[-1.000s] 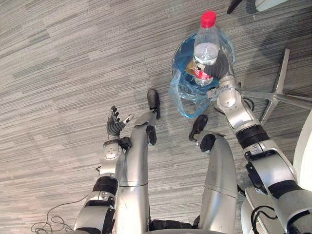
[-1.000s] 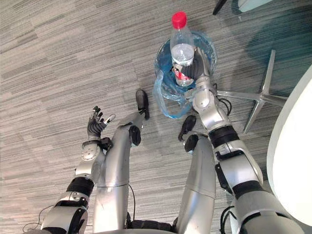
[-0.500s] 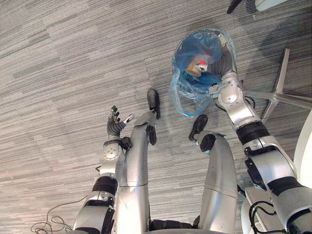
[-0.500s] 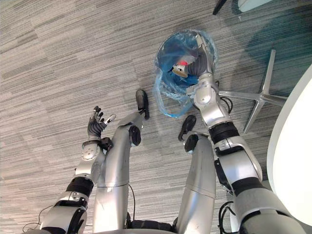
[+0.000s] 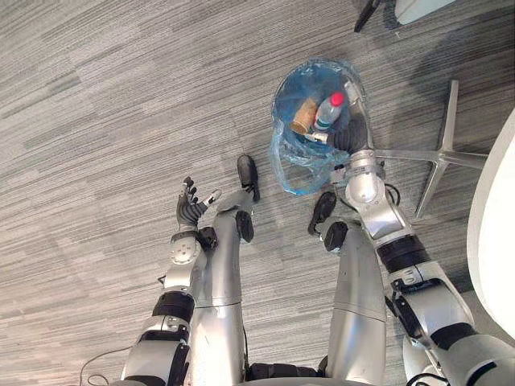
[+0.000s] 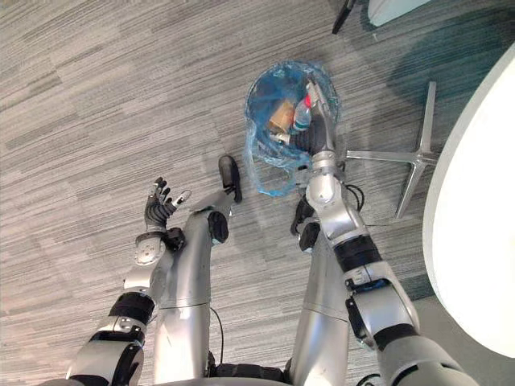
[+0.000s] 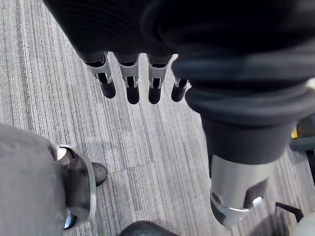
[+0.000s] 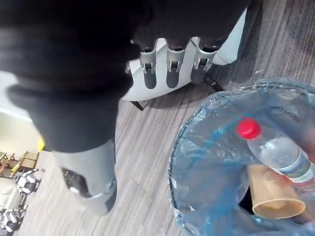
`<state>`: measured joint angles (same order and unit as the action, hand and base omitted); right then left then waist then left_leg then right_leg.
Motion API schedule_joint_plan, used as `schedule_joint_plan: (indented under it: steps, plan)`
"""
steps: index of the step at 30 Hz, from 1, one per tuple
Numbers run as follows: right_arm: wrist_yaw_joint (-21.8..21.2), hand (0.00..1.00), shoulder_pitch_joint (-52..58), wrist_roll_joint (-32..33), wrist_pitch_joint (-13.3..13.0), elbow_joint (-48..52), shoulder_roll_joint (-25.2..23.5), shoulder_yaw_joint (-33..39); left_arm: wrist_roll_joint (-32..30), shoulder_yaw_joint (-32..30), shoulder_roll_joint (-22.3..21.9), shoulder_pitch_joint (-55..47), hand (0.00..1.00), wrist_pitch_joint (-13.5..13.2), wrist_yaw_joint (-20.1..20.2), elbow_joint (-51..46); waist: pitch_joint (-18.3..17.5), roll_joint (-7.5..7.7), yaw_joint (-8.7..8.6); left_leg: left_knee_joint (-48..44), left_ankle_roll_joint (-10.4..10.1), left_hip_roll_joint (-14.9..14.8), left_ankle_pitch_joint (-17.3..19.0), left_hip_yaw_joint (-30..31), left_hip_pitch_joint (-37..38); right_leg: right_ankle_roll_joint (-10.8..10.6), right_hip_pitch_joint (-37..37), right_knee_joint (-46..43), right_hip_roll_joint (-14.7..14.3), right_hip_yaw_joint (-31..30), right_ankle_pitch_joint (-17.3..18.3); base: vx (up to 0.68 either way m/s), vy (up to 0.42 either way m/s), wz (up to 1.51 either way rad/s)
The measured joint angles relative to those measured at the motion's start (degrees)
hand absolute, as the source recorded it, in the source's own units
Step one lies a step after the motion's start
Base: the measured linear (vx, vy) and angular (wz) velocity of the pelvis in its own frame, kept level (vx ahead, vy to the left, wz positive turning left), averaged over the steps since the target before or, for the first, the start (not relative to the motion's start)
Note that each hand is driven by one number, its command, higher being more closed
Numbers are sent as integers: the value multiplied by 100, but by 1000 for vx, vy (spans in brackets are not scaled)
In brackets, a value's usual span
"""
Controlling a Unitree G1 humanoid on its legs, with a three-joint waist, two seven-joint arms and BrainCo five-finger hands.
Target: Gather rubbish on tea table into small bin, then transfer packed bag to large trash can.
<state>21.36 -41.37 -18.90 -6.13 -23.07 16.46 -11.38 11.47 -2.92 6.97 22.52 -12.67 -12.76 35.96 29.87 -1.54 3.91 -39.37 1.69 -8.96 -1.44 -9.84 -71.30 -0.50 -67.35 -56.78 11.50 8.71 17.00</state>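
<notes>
My right hand [image 8: 171, 69], fingers straight, hangs by the blue-lined small bin [image 5: 282, 90] containing a red-capped bottle [image 5: 326, 113] and paper cup [image 5: 302, 116].

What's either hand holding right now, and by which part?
Nothing is held. The right hand is open at the small bin's rim; the bottle lies loose inside beside a paper cup. The left hand is open over the floor.

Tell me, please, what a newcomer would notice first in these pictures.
First, the bin, lined with a blue bag, on the carpet ahead of the robot, with a red-capped bottle and a paper cup inside. The open right robot hand hangs at its rim; the left robot hand, also open, hovers over the carpet on the left.
</notes>
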Motion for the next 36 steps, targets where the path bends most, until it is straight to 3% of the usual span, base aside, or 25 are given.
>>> schedule_joint_plan:
  steps: [5,11,15,25,36]
  plan:
    - [-25,0,349,-683,1,9,-74,-174,-91,-6,-3,0,0,0,-9,-20,-70,113,0,155,-90,-22,-67,-1,43,27,5,109,-54,11,-28,-22,-48,-2]
    - [-37,0,490,-1401,1,-121,-142,-367,-111,-7,-54,2,0,-7,-47,-109,-73,119,-23,334,-75,-53,-165,5,46,48,18,296,-119,62,-95,-5,-30,-2]
    - [-37,0,396,-1777,29,-738,-179,-455,-115,-9,-82,3,0,-11,-132,-96,-73,119,-16,526,-105,-58,-236,-11,77,60,13,425,-144,81,-145,-1,-5,-1]
    - [-30,0,-596,-2038,424,-2274,-154,-669,-86,-115,-114,148,0,-162,-232,51,-72,120,-21,730,-104,-42,-360,-39,-92,66,-222,498,-146,96,-166,-2,-10,1]
    - [-147,0,-888,-2449,630,-3022,-207,-1011,-53,8,-111,267,0,-186,-231,174,-72,119,4,745,-110,-1,-339,30,-145,54,-236,469,-111,164,-150,-16,-8,3]
